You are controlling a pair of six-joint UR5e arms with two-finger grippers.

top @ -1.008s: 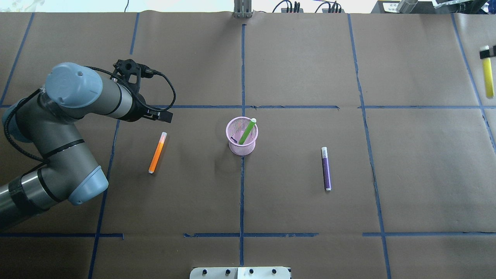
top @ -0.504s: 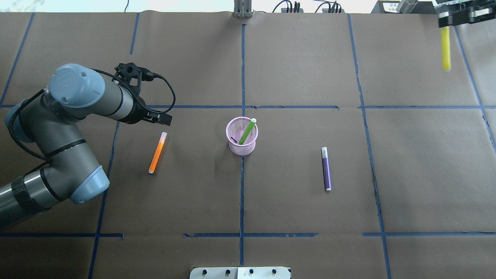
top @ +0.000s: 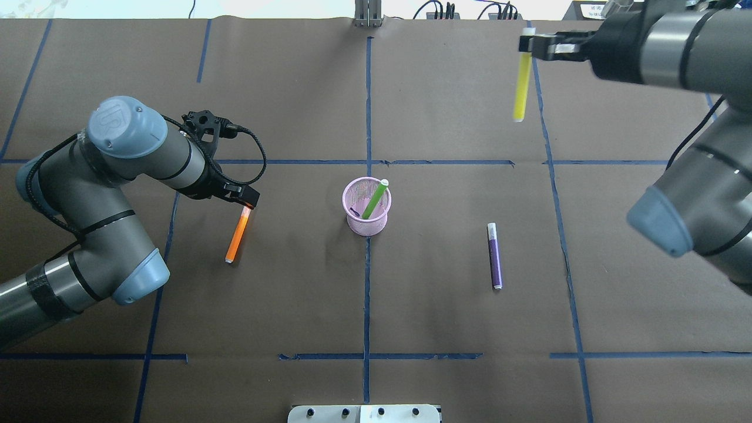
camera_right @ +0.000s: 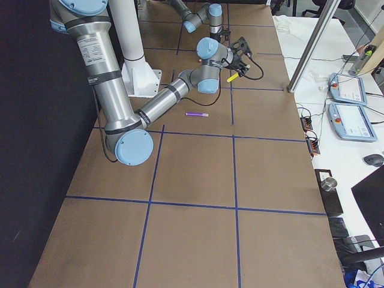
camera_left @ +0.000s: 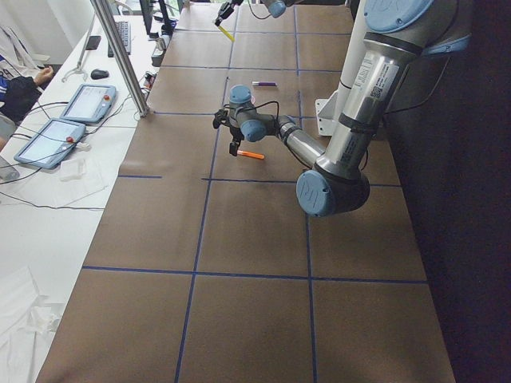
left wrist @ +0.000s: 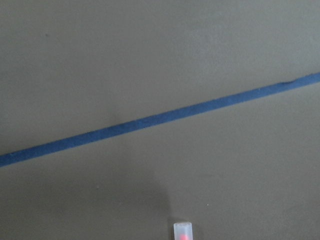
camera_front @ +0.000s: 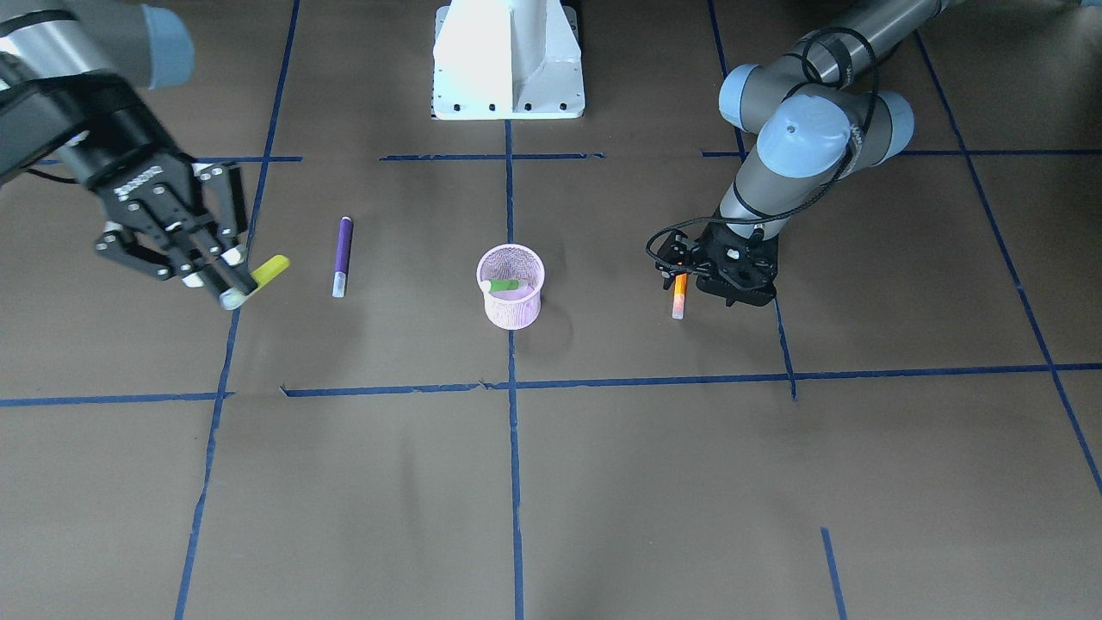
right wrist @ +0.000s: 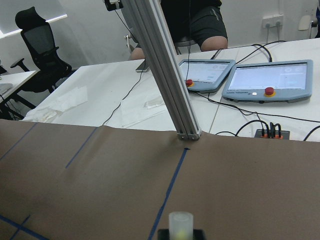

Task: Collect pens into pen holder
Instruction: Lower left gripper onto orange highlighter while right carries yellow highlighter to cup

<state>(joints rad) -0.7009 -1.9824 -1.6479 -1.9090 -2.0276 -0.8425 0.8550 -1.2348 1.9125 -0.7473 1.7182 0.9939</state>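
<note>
Pens lie scattered on the brown-papered worktop [top: 446, 305], with the pink mesh pen holder [top: 366, 207] upright at its middle, on one of the blue tape lines. The green pen [top: 373, 201] already stands in the holder, leaning with its pale tip over the rim. The orange pen [top: 237, 236] lies flat on the robot's left side of the holder. Its pale cap end is directly under the tip of the left hand [top: 245, 198], and its body points back toward the robot. The left wrist view shows only that cap at the bottom edge, so I cannot tell whether the left hand's fingers are apart or together, or whether they touch the pen. The purple pen [top: 495, 255] lies flat on the other side of the holder, well apart from both hands. The right hand [camera_front: 225, 291] hangs above the far part of the worktop, well away from the holder and beyond the purple pen. It is clamped on the pale end of a yellow pen [top: 519, 88], which is carried clear of the paper.
</note>
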